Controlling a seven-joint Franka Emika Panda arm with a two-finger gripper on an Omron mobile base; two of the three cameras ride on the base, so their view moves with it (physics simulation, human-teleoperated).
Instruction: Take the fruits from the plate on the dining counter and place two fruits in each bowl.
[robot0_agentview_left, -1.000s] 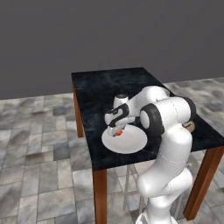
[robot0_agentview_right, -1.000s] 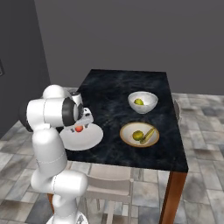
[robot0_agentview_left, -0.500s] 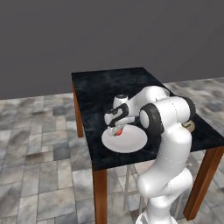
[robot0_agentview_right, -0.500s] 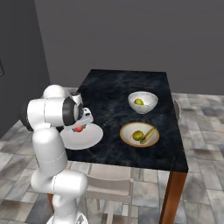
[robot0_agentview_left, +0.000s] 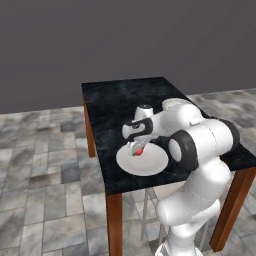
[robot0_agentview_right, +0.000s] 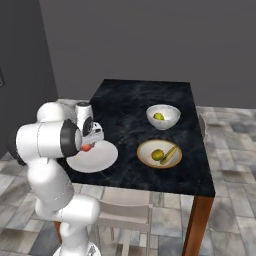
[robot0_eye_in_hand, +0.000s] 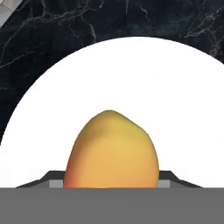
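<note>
The tool (robot0_agentview_left: 137, 149) is seen low over the plate (robot0_agentview_left: 150, 165), and its jaws, wide apart a second earlier, are now drawn in against the sides of the red-orange round fruit (robot0_eye_in_hand: 112, 151); in the hand view the fruit is flanked at its base by the 2 dark fingertips (robot0_eye_in_hand: 53, 178), so the tool is judged to be gripping it. The arm's pose over the plate has clearly changed since half a second earlier, and whether the fruit is already raised off the plate cannot be told. This fruit is the only 1 left on the plate, which lies on the desk (robot0_agentview_right: 145, 95) at the edge nearest the robot. To the right of the plate, the shallow tan-rimmed bowl (robot0_agentview_right: 159, 153) is occupied by 2 fruits, the round olive-yellow fruit (robot0_agentview_right: 157, 154) and the banana (robot0_agentview_right: 169, 155), while the deep white bowl (robot0_agentview_right: 163, 116), farther from the plate, holds 1, the pear (robot0_agentview_right: 158, 116). The closing of the jaws is taken to mean that the last pick is under way, and the white bowl is judged to be where this fruit is needed.
</note>
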